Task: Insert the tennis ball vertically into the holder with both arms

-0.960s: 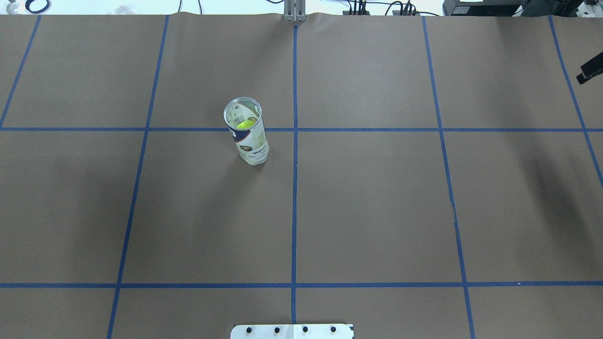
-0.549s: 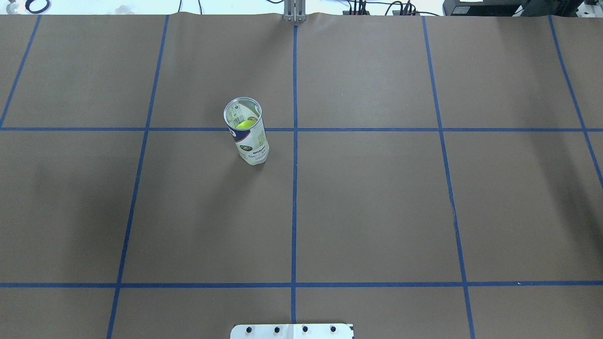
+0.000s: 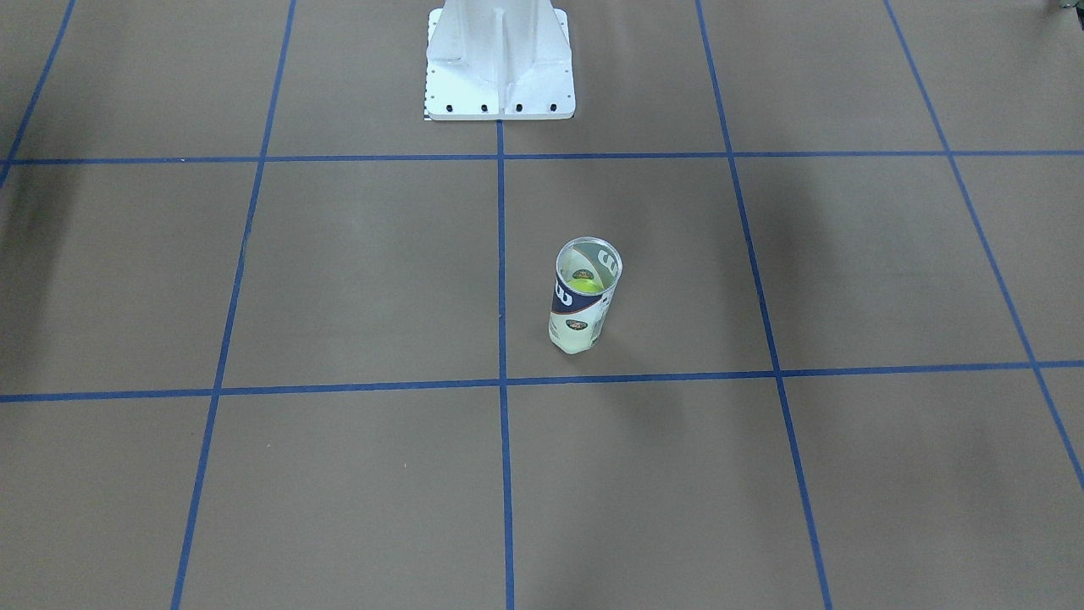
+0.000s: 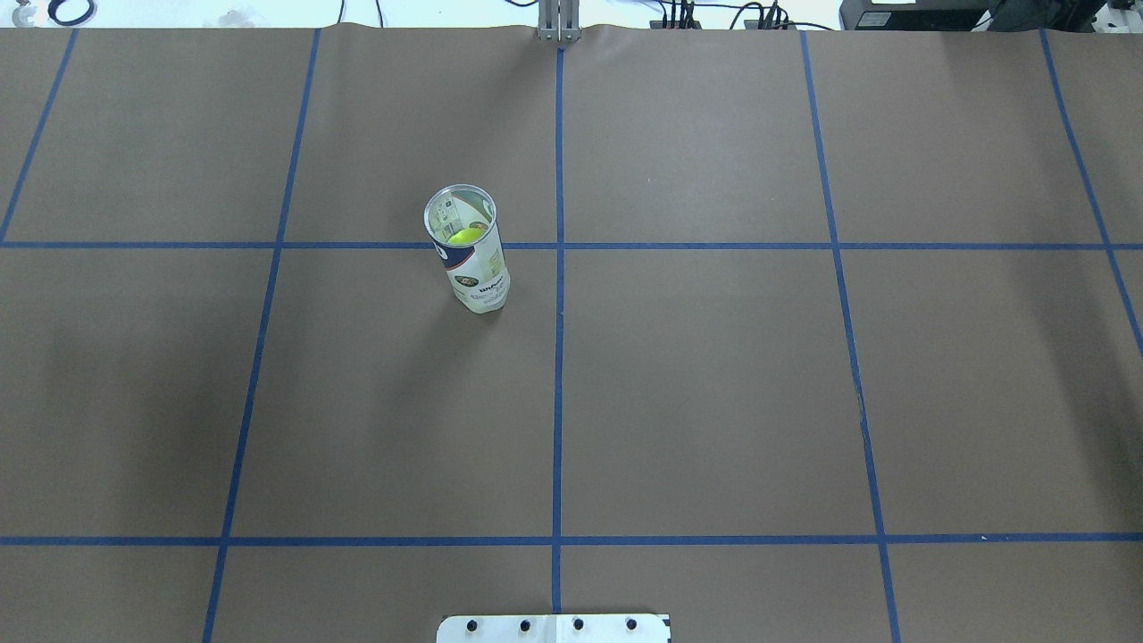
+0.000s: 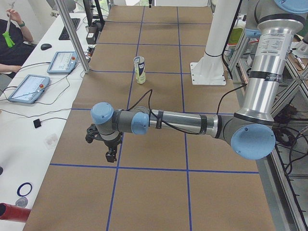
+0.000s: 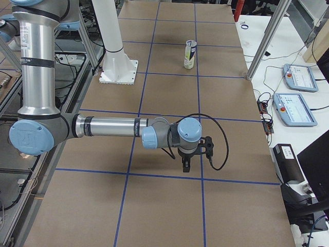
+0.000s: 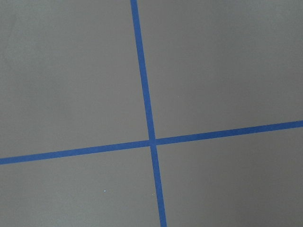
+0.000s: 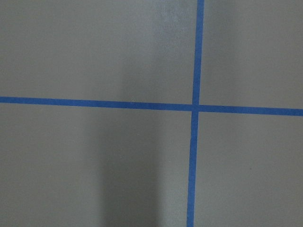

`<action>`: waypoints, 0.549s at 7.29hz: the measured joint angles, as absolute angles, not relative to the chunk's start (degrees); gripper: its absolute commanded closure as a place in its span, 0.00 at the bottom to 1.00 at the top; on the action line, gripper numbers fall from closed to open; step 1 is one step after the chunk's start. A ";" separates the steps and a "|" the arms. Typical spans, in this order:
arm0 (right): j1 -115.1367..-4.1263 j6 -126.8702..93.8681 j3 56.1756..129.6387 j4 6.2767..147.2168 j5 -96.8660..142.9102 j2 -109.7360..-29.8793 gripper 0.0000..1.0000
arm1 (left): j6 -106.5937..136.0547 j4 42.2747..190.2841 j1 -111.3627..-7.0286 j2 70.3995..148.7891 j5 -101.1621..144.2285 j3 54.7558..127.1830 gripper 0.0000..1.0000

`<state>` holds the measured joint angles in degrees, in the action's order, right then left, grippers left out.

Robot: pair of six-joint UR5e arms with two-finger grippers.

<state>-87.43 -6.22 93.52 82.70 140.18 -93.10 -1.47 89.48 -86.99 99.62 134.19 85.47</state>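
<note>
Front-facing: holder point(image 3: 578, 320) upright on table point(image 3: 339, 474), tennis ball point(image 3: 584, 286) inside; insertion judged complete.
Overhead: no arm near the holder.
Left side: left gripper point(image 5: 110, 155) well apart from the holder; opening cannot be told.
Right side: right gripper point(image 6: 186, 166), likewise.
Advice: route any retreat wide of the holder.

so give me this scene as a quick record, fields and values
holder: clear can, upright, top open, on the robot's left half of the table
tennis ball: yellow-green, inside the holder, seen through the open top
left gripper: over the table's left end, pointing down, far from the holder; open or shut cannot be told
right gripper: over the table's right end, pointing down, far from the holder; open or shut cannot be told
pedestal base: white, at the robot's edge
task state: ball looks to be in
</note>
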 measured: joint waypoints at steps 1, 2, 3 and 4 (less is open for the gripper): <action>-87.67 -6.22 93.61 82.69 140.35 -93.25 0.01 | -1.46 89.20 -87.63 99.61 134.36 85.46 0.00; -87.75 -6.16 93.63 82.55 140.19 -93.16 0.01 | -1.53 88.85 -88.68 99.66 134.54 85.46 0.00; -87.91 -6.11 93.71 82.35 139.90 -92.86 0.01 | -1.66 88.63 -89.58 99.76 134.70 85.48 0.00; -88.18 -6.09 93.77 82.33 139.66 -92.30 0.01 | -1.72 88.45 -90.03 99.85 134.78 85.53 0.00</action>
<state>-88.18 -6.09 93.77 82.33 139.66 -92.30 -1.72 88.45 -90.03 99.85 134.78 85.53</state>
